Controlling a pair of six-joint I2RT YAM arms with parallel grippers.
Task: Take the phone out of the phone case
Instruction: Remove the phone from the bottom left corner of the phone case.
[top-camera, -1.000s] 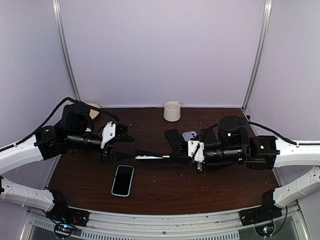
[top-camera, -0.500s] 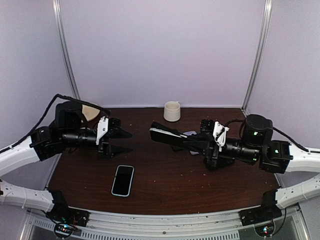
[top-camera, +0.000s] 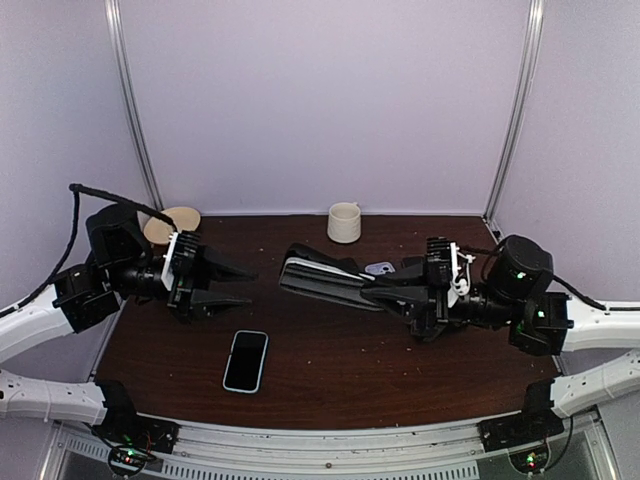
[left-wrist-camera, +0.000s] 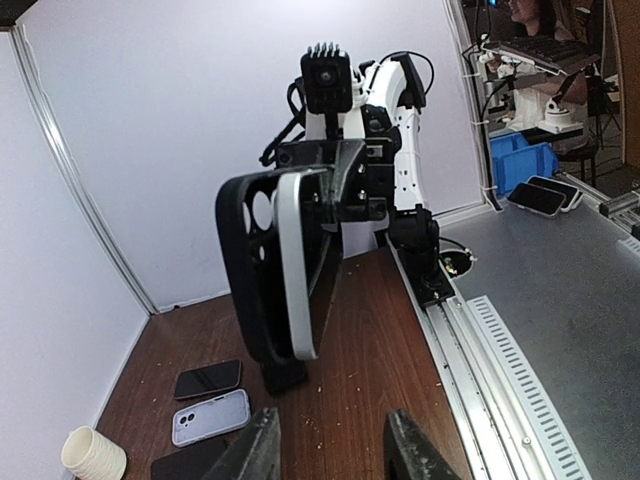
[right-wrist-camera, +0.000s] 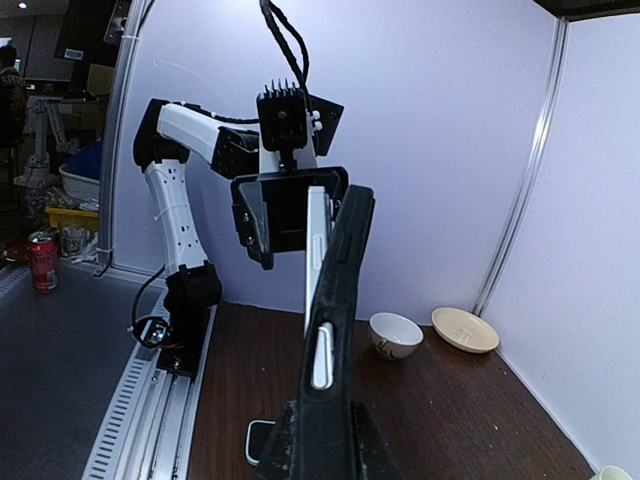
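My right gripper (top-camera: 395, 292) is shut on the lower end of the black phone case (top-camera: 318, 279) and holds it tilted above the table's middle. The white-edged phone (top-camera: 325, 263) sits in it, its edge standing a little proud of the case. In the right wrist view the case (right-wrist-camera: 340, 330) rises edge-on from my right gripper (right-wrist-camera: 320, 450), with the phone (right-wrist-camera: 317, 250) along its left side. My left gripper (top-camera: 248, 285) is open and empty, level with the case's free end and apart from it. In the left wrist view my left gripper (left-wrist-camera: 330, 445) faces the case (left-wrist-camera: 250, 270) and phone (left-wrist-camera: 293, 265).
A blue-edged phone (top-camera: 246, 360) lies face up at the front left. A cream cup (top-camera: 344, 222) stands at the back wall, a tan plate (top-camera: 172, 222) at the back left. A lilac case (left-wrist-camera: 210, 417) and a dark phone (left-wrist-camera: 208, 379) lie under the right arm.
The right arm has raised the case higher and drawn it back to the right, tilted up. My left gripper has pulled away to the left and narrowed.
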